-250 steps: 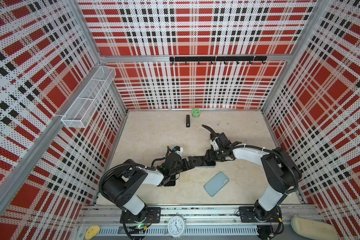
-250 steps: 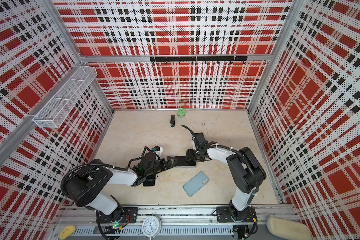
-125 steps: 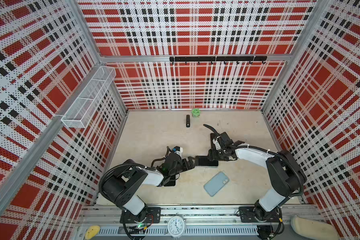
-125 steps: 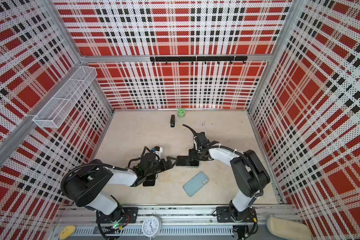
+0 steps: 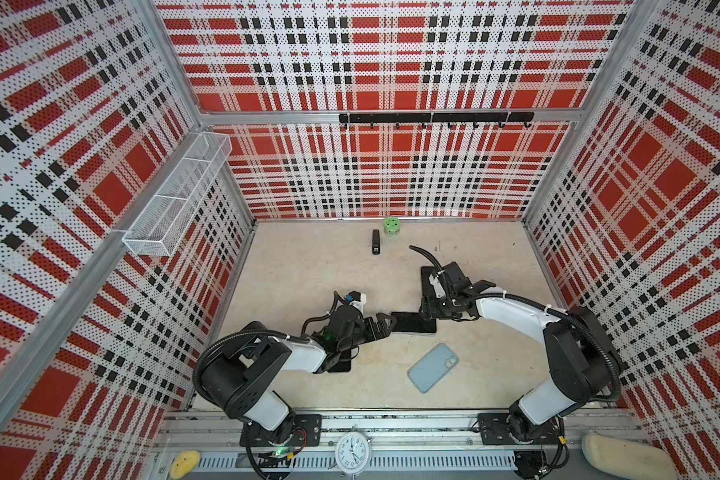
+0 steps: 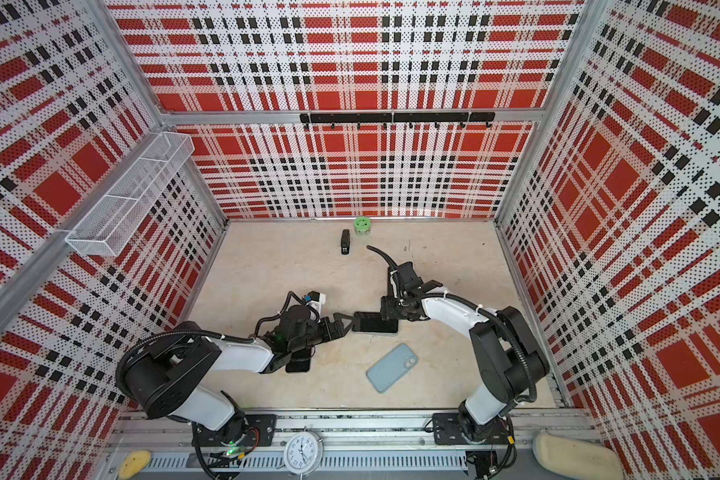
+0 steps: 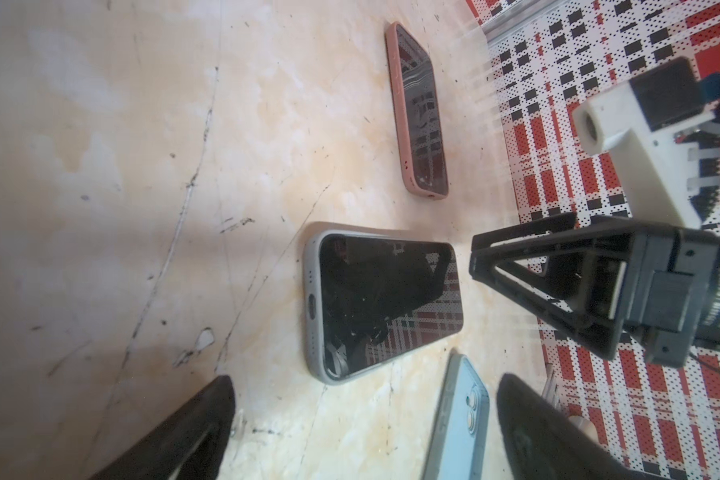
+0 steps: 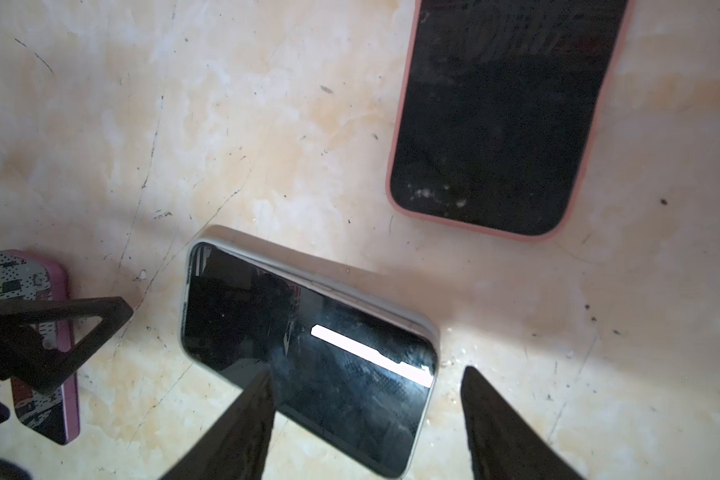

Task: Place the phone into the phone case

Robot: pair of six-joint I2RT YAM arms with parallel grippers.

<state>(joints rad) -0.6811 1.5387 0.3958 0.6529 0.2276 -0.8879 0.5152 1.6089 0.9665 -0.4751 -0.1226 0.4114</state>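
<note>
Surface: beige marbled tabletop (image 5: 308,266), scuffed and scratched; 12 o'clock is the back wall in both top views.
Room: red, black and white plaid perforated walls (image 5: 391,174) on three sides, with one black hook rail (image 5: 433,117) along the 12 o'clock wall.
Basket: one white wire basket (image 5: 175,203) hung on the 9 o'clock wall, split by dividers.
Case: grey phone case (image 7: 310,291) at the table's middle, holding the phone (image 5: 412,322) screen up. Along one long side the rim stands clear of the glass.
Phone-shaped things: four.
- The grey-cased one.
- A pink-cased phone (image 8: 495,116) at its 1 o'clock, partly under the right arm.
- A purple-cased phone (image 8: 26,274) at its 8 o'clock, under the left arm.
- A pale-blue one (image 5: 433,368) at its 5 o'clock, back up. I cannot tell whether it is a phone or a bare case.
Other things: one green tub (image 5: 391,226) at 12 o'clock, one small black object (image 5: 376,242) just beside it, and one clock (image 5: 353,451) at 6 o'clock on the front rail.
Left gripper (image 5: 387,327): fingers spread wide and released at the phone's 9 o'clock end, holding nothing.
Right gripper (image 8: 366,372): fingers parted over the phone's 3 o'clock end, one tip above the screen and the other above bare table. I cannot tell whether the tip touches the glass.
</note>
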